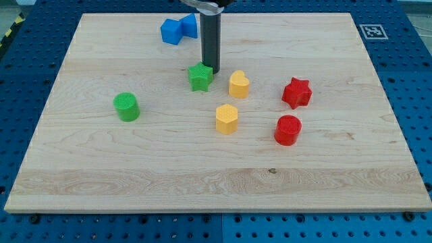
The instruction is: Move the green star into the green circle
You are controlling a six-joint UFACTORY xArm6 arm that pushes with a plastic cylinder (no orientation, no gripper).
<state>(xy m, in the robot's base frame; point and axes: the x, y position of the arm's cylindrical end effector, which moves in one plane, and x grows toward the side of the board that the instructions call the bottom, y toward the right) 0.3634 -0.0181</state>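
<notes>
Nearest, toward the lower right of the frame, a red plastic cylinder block (288,129) sits on the pale wooden table (202,182), with a yellow hexagonal block (227,119) left of it. Farther up lie a red star block (296,93), a yellow heart-shaped block (238,84) and, at centre left, the green circle, a short cylinder block (126,106). The green star block (200,77) lies upper centre; my tip (210,69) touches its upper-right edge. This end effector is a plain rod, holding nothing. Blue blocks (178,29) sit farthest up.

Pale matt wooden board (223,175) (visible grain), ridged plastic-looking green star (200,77)
</notes>
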